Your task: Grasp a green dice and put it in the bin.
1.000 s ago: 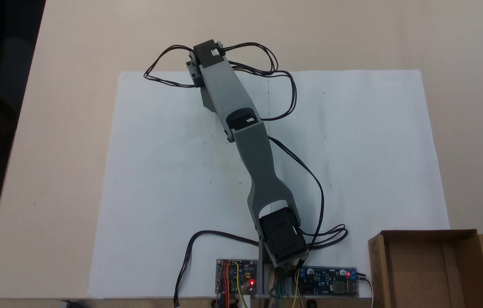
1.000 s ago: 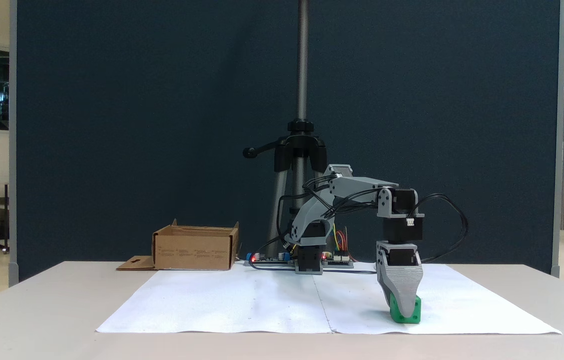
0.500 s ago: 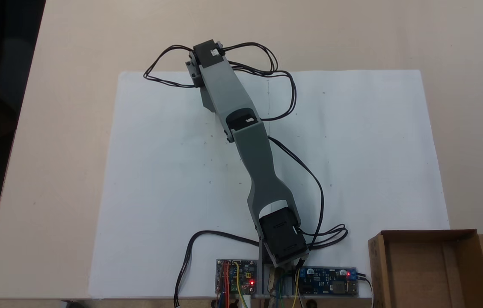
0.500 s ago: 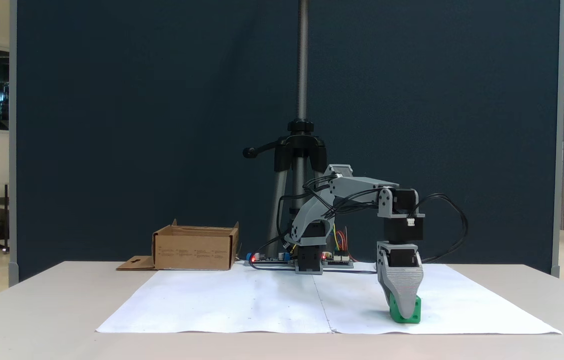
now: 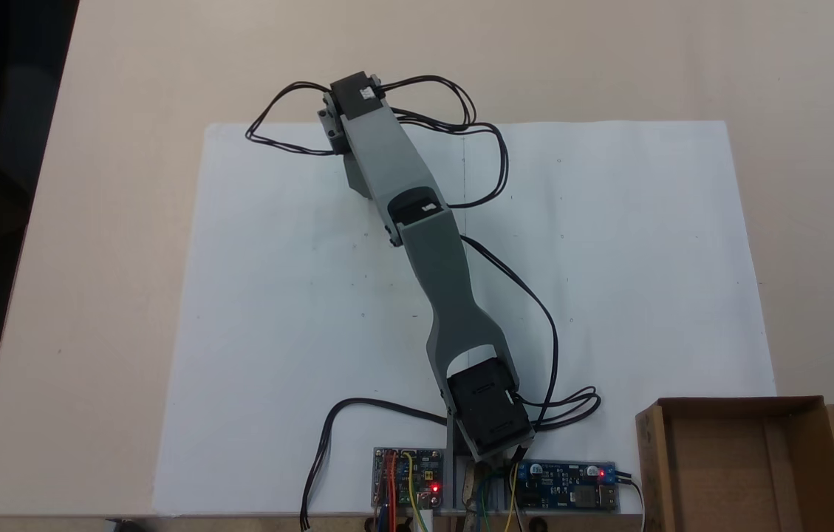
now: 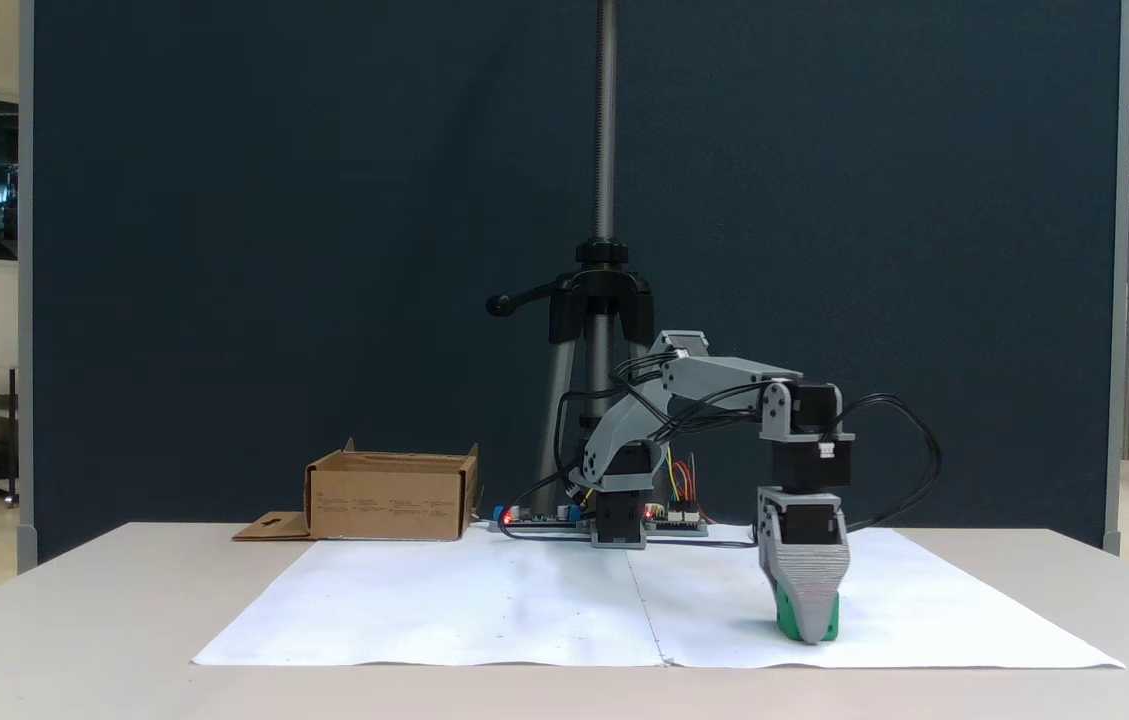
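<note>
As seen from the front in a fixed view, the bin [image 6: 390,495] is set at the left on the table [image 6: 74,620], just beyond the far left corner of a white paper sheet [image 6: 484,600], with its flap [image 6: 269,525] laid flat on the table to its left. Toward the middle, a tripod [image 6: 602,300] is stood behind the arm's base [image 6: 617,500], against a dark blue partition [image 6: 324,250]. To either side of the base, circuit boards [image 6: 534,517] with red lights are seen at the sheet's far edge. Further right, the arm is reached forward and bent downward, black cables [image 6: 909,460] being looped beside its wrist. The gripper [image 6: 806,632] is pointed straight down at the sheet's right half, its tip lowered to the paper. The green dice [image 6: 784,613] is found there, resting on the sheet, largely covered by the grey jaw in front of it; only green slivers are shown at either side. As the jaws are lined up one behind the other, whether they are parted or pressed on the dice cannot be told.

In a fixed view from above, the arm [image 5: 431,251] is stretched diagonally across the sheet, and the bin [image 5: 649,458] is placed at the lower right corner, well apart from the wrist at upper left.
</note>
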### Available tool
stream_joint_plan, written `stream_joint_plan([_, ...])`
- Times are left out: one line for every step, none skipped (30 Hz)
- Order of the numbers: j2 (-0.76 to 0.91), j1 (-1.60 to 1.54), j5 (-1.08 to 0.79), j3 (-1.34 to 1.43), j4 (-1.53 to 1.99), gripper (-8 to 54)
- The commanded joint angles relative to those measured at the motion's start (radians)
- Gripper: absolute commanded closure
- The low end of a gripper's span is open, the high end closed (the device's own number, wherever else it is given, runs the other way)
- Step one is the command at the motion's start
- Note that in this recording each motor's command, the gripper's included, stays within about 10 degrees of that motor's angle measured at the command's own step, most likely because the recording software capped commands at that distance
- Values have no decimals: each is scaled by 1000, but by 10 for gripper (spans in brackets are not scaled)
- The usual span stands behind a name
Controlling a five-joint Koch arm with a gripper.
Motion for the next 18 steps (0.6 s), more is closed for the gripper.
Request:
stream_joint_plan([29,-20,80,-43,-17,293])
stream_joint_plan([32,-20,80,-43,-14,319])
stream_joint_plan([34,-20,81,-43,-12,339])
stream_joint_plan([35,-20,81,-43,-12,339])
stream_joint_plan([35,-20,83,-43,-12,339])
stream_joint_plan([35,-20,83,-43,-12,339])
stream_joint_plan([38,-20,89,-43,-12,339])
stream_joint_plan([41,-20,89,-43,-11,339])
stream_joint_plan([48,-20,89,-43,-11,339])
stream_joint_plan([51,-20,91,-43,-8,339])
stream_joint_plan([52,-20,91,-43,-5,339])
stream_joint_plan([52,-20,91,-43,-2,338])
stream_joint_plan([54,-20,91,-43,-2,339])
stream_joint_plan([52,-18,91,-43,-3,339])
stream_joint_plan([54,-17,91,-43,-5,339])
stream_joint_plan([54,-17,91,-43,-5,339])
stream_joint_plan([54,-17,91,-43,-3,339])
stream_joint_plan([54,-18,91,-43,-3,339])
